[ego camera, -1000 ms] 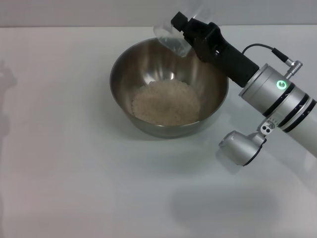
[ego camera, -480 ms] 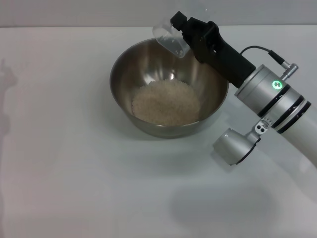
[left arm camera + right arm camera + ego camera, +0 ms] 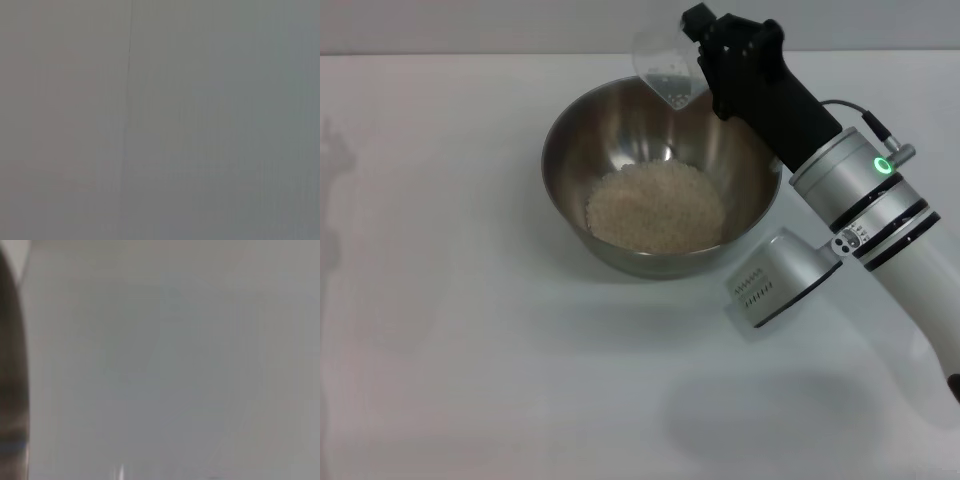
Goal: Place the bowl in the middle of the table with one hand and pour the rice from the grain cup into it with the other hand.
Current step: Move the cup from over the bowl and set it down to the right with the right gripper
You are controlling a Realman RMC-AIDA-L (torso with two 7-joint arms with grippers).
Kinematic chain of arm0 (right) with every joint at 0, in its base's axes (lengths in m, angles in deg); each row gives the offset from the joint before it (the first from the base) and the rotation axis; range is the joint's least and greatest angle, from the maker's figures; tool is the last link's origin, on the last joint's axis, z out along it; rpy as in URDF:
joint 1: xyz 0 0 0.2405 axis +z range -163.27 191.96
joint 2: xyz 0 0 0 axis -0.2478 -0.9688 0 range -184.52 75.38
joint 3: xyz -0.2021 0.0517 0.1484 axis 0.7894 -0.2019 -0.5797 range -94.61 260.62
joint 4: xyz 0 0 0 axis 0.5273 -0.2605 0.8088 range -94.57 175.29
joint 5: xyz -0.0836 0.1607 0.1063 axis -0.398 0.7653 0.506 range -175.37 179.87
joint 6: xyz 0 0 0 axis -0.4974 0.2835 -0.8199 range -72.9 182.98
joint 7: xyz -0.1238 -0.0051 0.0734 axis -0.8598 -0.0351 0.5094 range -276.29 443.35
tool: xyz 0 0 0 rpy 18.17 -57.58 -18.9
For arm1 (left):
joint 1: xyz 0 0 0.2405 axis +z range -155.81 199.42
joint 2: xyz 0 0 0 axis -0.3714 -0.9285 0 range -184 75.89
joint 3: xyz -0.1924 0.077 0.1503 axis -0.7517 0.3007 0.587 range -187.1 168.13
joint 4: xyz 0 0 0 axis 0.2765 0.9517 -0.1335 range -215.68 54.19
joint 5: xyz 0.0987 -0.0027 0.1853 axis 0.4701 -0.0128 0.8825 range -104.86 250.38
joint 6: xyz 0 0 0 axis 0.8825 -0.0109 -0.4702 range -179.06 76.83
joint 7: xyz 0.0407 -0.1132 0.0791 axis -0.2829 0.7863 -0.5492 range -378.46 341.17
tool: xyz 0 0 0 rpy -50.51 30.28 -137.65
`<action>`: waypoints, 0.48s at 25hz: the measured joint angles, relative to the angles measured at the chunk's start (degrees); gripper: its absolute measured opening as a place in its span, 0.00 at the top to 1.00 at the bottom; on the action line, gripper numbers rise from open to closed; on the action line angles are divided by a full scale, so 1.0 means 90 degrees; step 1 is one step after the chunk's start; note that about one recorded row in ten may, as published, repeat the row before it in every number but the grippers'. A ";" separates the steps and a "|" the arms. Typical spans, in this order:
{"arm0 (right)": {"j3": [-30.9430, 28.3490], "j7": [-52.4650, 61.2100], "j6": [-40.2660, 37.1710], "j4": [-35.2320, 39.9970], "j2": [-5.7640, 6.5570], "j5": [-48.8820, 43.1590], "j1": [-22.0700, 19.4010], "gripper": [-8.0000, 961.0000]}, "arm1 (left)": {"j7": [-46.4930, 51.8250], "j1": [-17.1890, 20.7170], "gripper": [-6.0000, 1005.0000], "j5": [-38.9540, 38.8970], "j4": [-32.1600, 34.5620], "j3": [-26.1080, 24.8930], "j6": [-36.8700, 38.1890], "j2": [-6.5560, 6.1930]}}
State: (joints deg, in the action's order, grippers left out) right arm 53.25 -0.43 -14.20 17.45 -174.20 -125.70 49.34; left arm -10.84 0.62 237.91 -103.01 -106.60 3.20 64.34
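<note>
A steel bowl [image 3: 662,178] sits on the white table [image 3: 470,350], near the middle and somewhat toward the far edge. A loose mound of pale rice [image 3: 655,206] covers its bottom. Above the bowl's far rim, a small clear cup [image 3: 669,68] hangs tipped on a slant, with only a few grains clinging inside it, so the pour looks nearly complete.

The right gripper [image 3: 705,62] reaches in from the table's right side, its black fingers closed around the cup. The silver arm behind it runs back toward the near right corner. The left gripper does not appear in the head view, and its own wrist camera shows only a blank grey surface. The right wrist camera shows grey as well, with a dark blurred band along one edge that cannot be identified.

To finish this step well, the cup should probably stay over the inside of the bowl, not past its far rim, so any loose grains drop in. A slow, steady turn back upright would be safest, with a firm grip kept on the thin plastic.
</note>
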 joint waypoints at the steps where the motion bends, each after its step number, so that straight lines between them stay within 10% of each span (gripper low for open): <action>1: -0.0053 0.0155 0.0018 -0.0108 -0.0002 0.0040 -0.0057 0.99 | 0.0006 -0.0007 0.81 0.0000 0.0000 0.0000 0.0000 -0.0001; 12: -0.0167 0.1554 0.0083 -0.1251 -0.0009 0.2523 -0.0558 0.99 | 0.0030 -0.0107 0.81 0.0000 0.0004 0.0000 -0.0017 -0.0002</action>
State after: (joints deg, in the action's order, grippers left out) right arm 51.75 13.55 -13.45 6.19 -174.28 -102.99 44.32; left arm -10.57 -0.34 237.91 -102.97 -106.60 3.05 64.33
